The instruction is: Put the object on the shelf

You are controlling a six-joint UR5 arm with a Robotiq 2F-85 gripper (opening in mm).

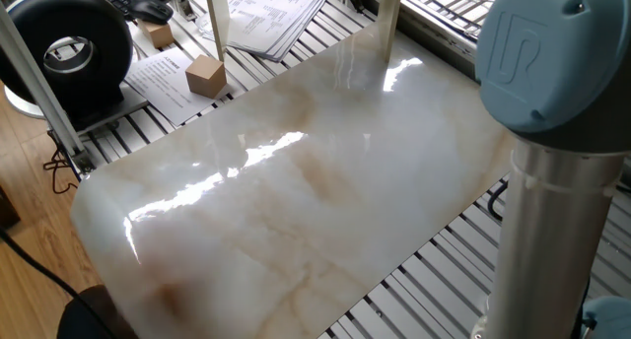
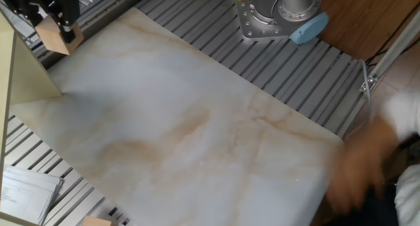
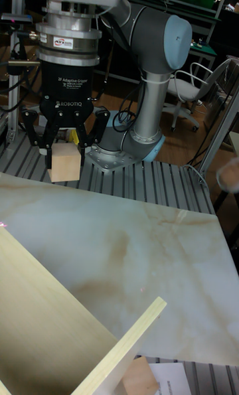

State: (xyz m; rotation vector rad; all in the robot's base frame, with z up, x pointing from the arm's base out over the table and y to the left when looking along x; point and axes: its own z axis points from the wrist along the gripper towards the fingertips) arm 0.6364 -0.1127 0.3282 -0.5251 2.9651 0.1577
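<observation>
arm column [image 1: 552, 181] right | tan block [image 1: 205, 75] on papers [image 1: 163, 78] | marble slab [image 1: 296, 191]

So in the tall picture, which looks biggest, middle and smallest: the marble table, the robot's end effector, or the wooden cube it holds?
Largest to smallest, as they look there:
1. marble table
2. end effector
3. wooden cube

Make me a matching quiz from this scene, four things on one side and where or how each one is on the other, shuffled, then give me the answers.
Things:
1. wooden cube
2. pincer
3. tan block
4. marble slab

Places or states:
A. resting on a printed sheet beside the slab
B. glossy, with nothing lying on it
C. held off the surface above the slab's edge
D. shut on the cube, fingers on two sides

Pairs: 1-C, 2-D, 3-A, 4-B
</observation>
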